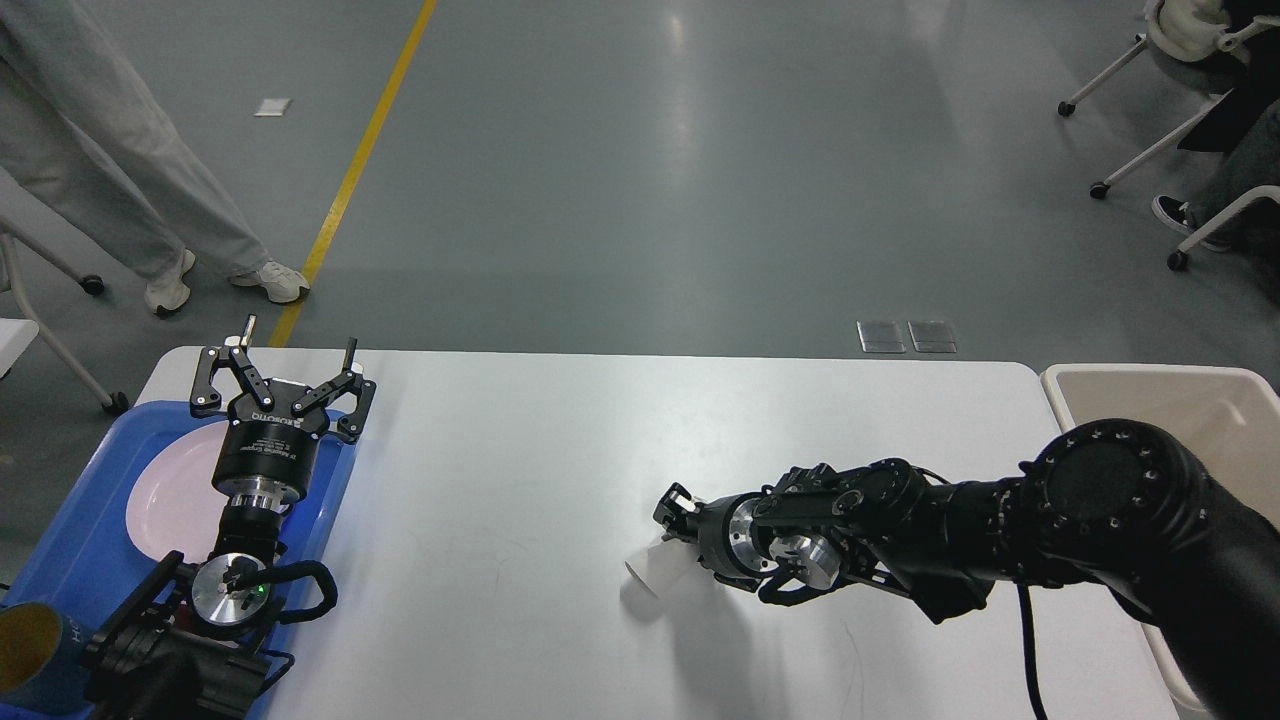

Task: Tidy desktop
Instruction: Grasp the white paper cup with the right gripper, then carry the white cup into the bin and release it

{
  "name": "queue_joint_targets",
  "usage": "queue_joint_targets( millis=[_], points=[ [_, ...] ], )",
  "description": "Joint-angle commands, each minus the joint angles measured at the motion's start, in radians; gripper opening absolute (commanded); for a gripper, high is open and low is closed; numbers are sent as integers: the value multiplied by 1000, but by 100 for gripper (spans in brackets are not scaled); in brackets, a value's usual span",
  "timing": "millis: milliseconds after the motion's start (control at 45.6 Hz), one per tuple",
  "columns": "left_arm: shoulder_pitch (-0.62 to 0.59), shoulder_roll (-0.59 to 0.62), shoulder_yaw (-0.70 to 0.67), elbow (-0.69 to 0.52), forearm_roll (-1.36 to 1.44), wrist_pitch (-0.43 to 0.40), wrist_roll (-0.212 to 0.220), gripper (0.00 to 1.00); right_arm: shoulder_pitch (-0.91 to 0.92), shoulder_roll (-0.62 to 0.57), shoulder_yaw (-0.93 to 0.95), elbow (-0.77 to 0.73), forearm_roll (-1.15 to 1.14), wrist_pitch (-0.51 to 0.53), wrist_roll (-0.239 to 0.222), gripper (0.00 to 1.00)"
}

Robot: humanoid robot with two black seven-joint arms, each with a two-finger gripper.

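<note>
Judging by the layout, tidying is approx. half done: a plate point(165, 495) and a cup point(30, 650) are already seen in the blue tray point(70, 540) at lower left. One white cup point(655, 578) is left lying on the desktop point(560, 440), center-right of frame. Right gripper point(675, 520) is at it; jaws closed on it. Left gripper point(290, 360) jaws are spread, empty. Beige bin point(1150, 390) at right edge.

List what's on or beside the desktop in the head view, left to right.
Blue tray with pink plate → left gripper, open, above the tray's far end → white cup on its side on the desktop → right gripper at the cup → beige bin.
</note>
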Motion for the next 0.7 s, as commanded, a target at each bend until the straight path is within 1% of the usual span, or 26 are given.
queue_joint_targets(
  millis=[0,110,175,241,329,416,482,591,635,679],
  points=[
    [0,0,0,0,0,0,0,96,24,-22,1,47,2,2,-4,0],
    [0,0,0,0,0,0,0,96,76,-48,-9,111,2,2,-18,0],
    [0,0,0,0,0,0,0,96,123,-74,-16,154,2,2,-47,0],
    [0,0,0,0,0,0,0,96,189,-102,-39,227,2,3,-85,0],
    [-2,0,0,0,0,0,0,96,318,-131,-125,332,2,15,-117,0],
    [0,0,0,0,0,0,0,96,477,-179,-226,467,2,57,-114,0],
    [0,0,0,0,0,0,0,96,606,-217,-298,563,2,112,-110,0],
    [0,0,0,0,0,0,0,96,806,-249,-448,675,2,196,-102,0],
    [0,0,0,0,0,0,0,96,873,-256,-502,708,0,248,-81,0],
    [0,0,0,0,0,0,0,96,930,-266,-553,728,-1,305,-45,0]
  ],
)
